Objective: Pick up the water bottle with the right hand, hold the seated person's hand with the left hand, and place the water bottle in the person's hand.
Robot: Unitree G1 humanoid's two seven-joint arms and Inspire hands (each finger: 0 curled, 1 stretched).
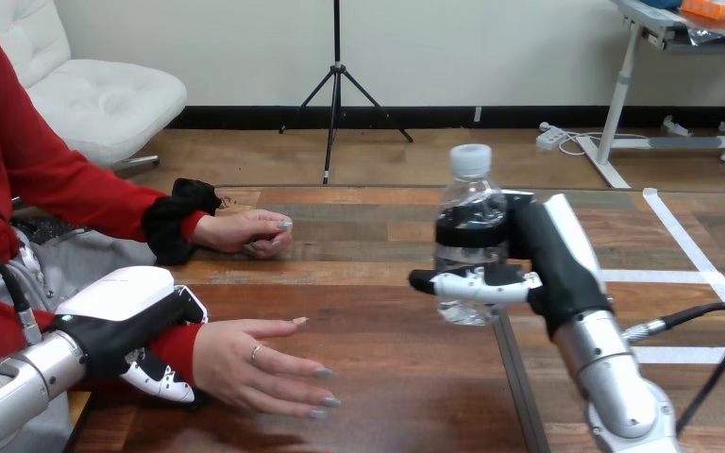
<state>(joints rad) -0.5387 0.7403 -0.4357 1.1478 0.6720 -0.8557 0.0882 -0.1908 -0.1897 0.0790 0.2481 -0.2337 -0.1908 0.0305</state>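
Note:
A clear water bottle (470,236) with a white cap is lifted off the table at centre right, upright, with my right hand (538,260) shut on it, fingers and thumb wrapped round its body. My left hand (137,330) at lower left is curled round the person's wrist over the red sleeve. That person's hand (260,366) lies palm down on the table with fingers spread toward the right. The person's other hand (245,231) rests loosely closed on the table farther back. The bottle is about a hand's width right of the held hand.
The wooden table (378,377) has a seam running down left of my right forearm. White tape lines (694,255) mark the table's right part. The person sits at the left side.

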